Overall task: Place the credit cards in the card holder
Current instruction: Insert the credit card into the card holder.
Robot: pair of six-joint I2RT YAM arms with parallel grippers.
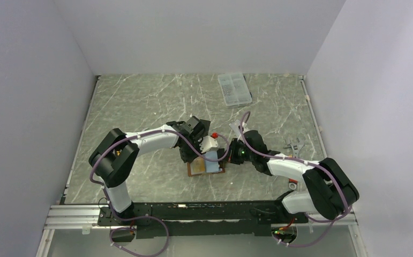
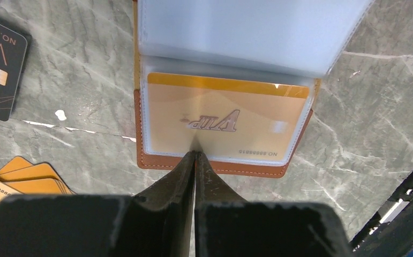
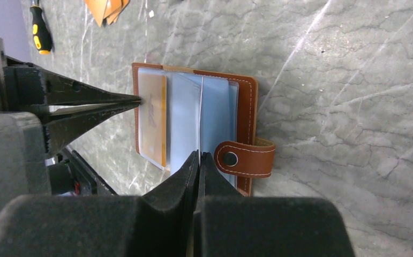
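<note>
**Seating a card in the holder.** The holder point(image 3: 249, 123) lies open on the surface point(image 2: 381, 134), at mid-frame in the overhead view, between the two arms. An orange card point(image 2: 225, 115) sits in the clear pocket at the centre of the left wrist view. A brighter strip along its upper edge suggests it is not wholly under the sleeve, though the pocket's mouth cannot be made out.

The left pincer point(image 2: 195, 155) is narrow, its fingers drawn almost together, with the tips at the lower edge of that pocket. Whether they nip the sleeve or only press on it cannot be told. The right pincer point(image 3: 199, 155) is closed on the holder, apparently nipping one clear leaf edge-on and holding it lifted off the loaded pocket.

Not yet loaded are a black card point(image 2: 0, 64) at the upper left of the left wrist view and the spare cards point(image 2: 27, 179), fanned at its lower left. Both lie flat on the surface beside the holder.

Judged good practice for this step:
- Hold the leaf up so the pocket is exposed.
- Nudge the card along its flat, square to the pocket, so that no corner catches the seam.
- Check the holder against sliding, since it rests loose on a smooth surface.
- Release only once the card's edges lie within the stitching.

Risk: a sideways pull on the leaf could swing the holder under the left tips.
</note>
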